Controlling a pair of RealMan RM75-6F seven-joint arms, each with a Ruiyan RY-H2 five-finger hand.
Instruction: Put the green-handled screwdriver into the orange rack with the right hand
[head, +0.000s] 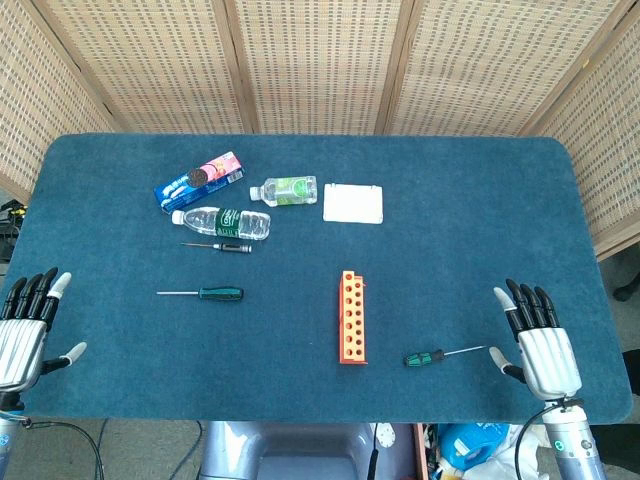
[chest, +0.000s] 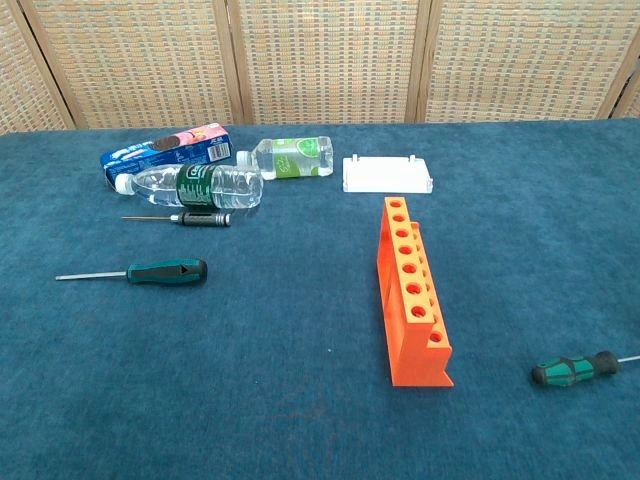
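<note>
Right robot hand (head: 543, 345) hovers open above the counter (head: 480, 250), empty, beside the green-handled screwdriver (head: 425, 357). Nothing grasped yet; next, reach left and grip its handle, near the orange rack (head: 351, 316).

Matt blue cloth covers the worktop (head: 300, 340). The rack (chest: 410, 295) is smooth orange plastic, the bottle (chest: 200, 187) clear glossy plastic, the screen (head: 320, 60) woven cane.

Bright, even light, seemingly from overhead, leaves only faint shadows; both views are sharp and glare-free.
</note>
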